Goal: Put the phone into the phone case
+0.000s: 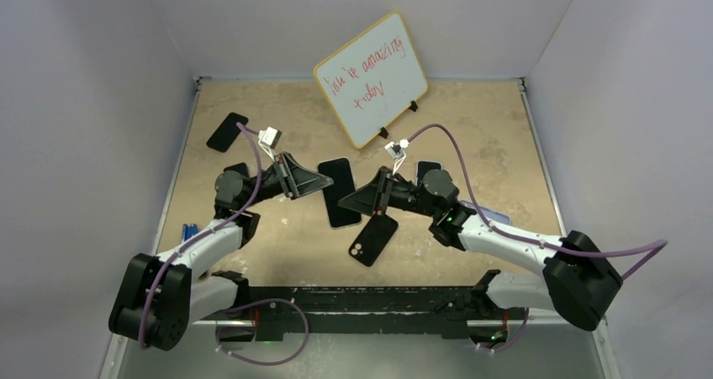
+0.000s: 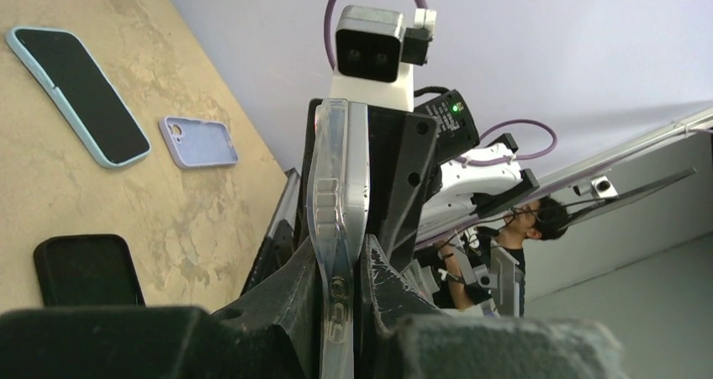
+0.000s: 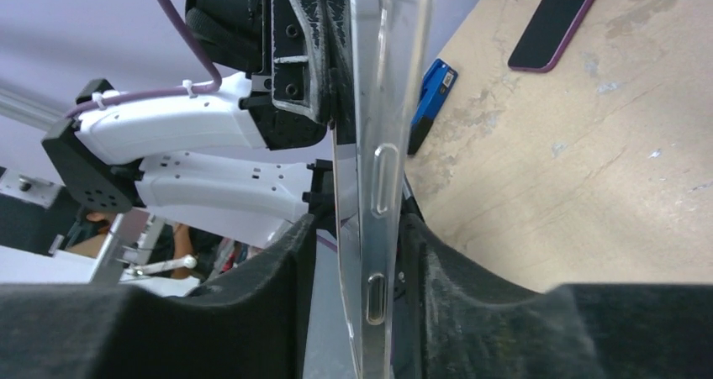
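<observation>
Left gripper (image 2: 343,270): clamped on the phone (image 1: 339,192). Phone: black-screened, edged by a clear case (image 3: 382,127) (button bumps moulded in), held off the table (image 1: 504,144) at centre. Right gripper (image 3: 357,253): loosened, gap seen beside the case.

Soft, even light throughout, faint shadows (near fingers (image 3: 210,328) blurred in wrist views).
</observation>
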Controlling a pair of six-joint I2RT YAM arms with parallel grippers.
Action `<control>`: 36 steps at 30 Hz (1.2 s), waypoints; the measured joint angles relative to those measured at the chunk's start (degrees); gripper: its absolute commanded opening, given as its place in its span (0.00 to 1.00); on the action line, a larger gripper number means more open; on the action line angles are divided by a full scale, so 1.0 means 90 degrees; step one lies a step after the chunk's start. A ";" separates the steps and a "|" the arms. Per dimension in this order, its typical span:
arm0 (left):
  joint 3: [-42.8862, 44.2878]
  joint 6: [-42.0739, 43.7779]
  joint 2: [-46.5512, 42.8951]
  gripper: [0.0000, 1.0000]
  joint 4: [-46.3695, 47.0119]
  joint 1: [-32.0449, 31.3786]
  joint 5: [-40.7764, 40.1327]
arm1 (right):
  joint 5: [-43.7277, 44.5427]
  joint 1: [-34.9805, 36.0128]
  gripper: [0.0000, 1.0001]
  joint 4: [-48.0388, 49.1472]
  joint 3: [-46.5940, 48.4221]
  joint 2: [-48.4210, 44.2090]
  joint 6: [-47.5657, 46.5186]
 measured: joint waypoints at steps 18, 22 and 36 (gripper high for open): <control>0.0000 -0.0153 0.0508 0.00 0.1188 -0.0034 0.1273 | -0.0350 -0.0806 0.69 -0.0724 0.0325 -0.0466 0.0024; 0.0000 -0.0170 0.0641 0.00 0.1304 -0.0034 0.1443 | -0.0554 -0.0826 0.65 -0.0792 0.0607 -0.0265 0.0012; 0.0068 0.0432 0.0712 0.00 0.0359 -0.0041 0.1520 | -0.0843 -0.0838 0.00 -0.0867 0.0852 0.0262 0.0027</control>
